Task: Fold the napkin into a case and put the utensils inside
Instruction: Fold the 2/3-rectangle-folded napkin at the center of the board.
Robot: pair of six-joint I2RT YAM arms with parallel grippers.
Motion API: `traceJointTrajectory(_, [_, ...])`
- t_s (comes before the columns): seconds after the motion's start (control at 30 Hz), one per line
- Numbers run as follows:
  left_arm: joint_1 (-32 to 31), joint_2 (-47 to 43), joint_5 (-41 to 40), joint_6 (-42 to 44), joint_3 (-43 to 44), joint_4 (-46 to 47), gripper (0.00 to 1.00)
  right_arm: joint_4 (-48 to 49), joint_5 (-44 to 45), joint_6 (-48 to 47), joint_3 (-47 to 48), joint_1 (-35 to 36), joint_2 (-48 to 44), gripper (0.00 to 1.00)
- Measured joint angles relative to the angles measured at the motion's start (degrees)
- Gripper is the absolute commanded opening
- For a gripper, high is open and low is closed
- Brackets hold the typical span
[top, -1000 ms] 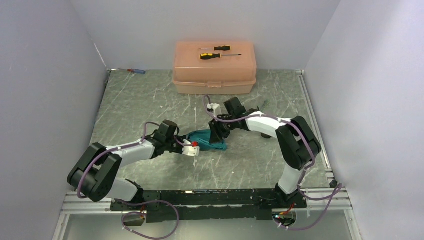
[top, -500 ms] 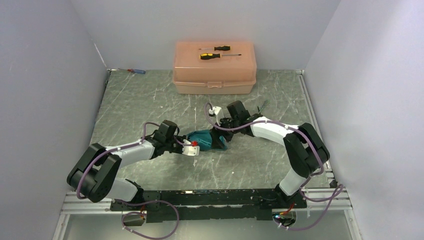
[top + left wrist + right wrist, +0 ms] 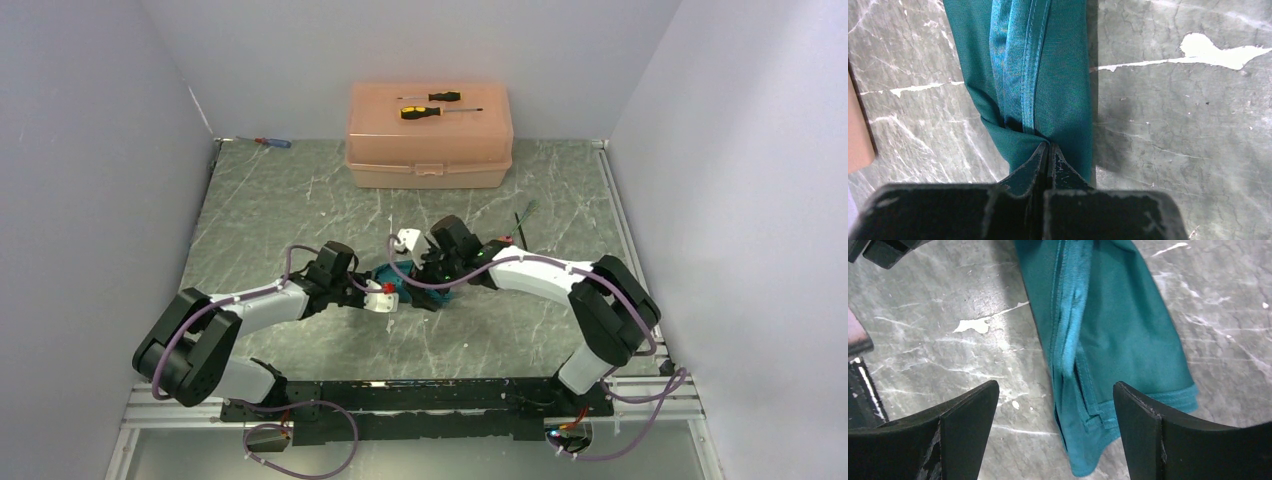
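Observation:
The teal napkin [image 3: 443,291] lies on the marble table as a narrow folded strip with stitched hems along its length [image 3: 1048,75]. My left gripper [image 3: 1048,147] is shut on the napkin's near end, pinching the bunched cloth at the strip's left end [image 3: 397,290]. My right gripper [image 3: 1055,385] hangs open over the opposite end of the napkin [image 3: 1113,330], its fingers wide apart with the folded hems between them and nothing gripped. A thin dark stick and a red thing with a green stem lie on the table beyond the right arm. The spoon is not in view.
A peach plastic box [image 3: 430,150] stands at the back with two yellow-and-black screwdrivers [image 3: 440,110] on its lid. A small red-and-blue screwdriver [image 3: 272,142] lies by the back left wall. Grey walls close in both sides.
My right gripper has turned a little above the napkin, and its jaws have spread wider. The left gripper has kept its grip and place.

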Motion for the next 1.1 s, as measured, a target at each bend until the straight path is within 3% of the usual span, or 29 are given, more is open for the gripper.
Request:
traceJointTrajectory(0.17, [0.00,-0.26,-0.68,0.87,-0.33,-0.07,0.03,-0.20,4.79,-2.38,0.00,4.07,3.13,0.83])
traceJointTrajectory(0.63, [0.20,-0.79,-2.01,1.09,-0.50,-0.33,0.03,1.20,13.25,-5.07,-0.96,4.37,5.49,0.69])
traceJointTrajectory(0.7, [0.22,-0.83,-2.01,1.11,-0.50,-0.39,0.03,2.21,12.96,-4.63,-1.29,4.09,5.49,0.61])
traceJointTrajectory(0.8, [0.22,-0.98,-2.01,1.14,-0.52,-0.59,0.03,2.75,12.15,-4.00,-1.62,3.58,5.49,0.34])
traceJointTrajectory(0.87, [0.28,-1.25,-2.03,1.18,-0.66,-0.81,0.03,2.78,11.13,-3.65,-1.66,2.78,5.49,0.23])
traceJointTrajectory(1.1, [0.33,-1.79,-2.01,1.42,-1.11,-0.94,0.03,2.05,6.19,-2.73,-0.90,0.31,5.68,0.19])
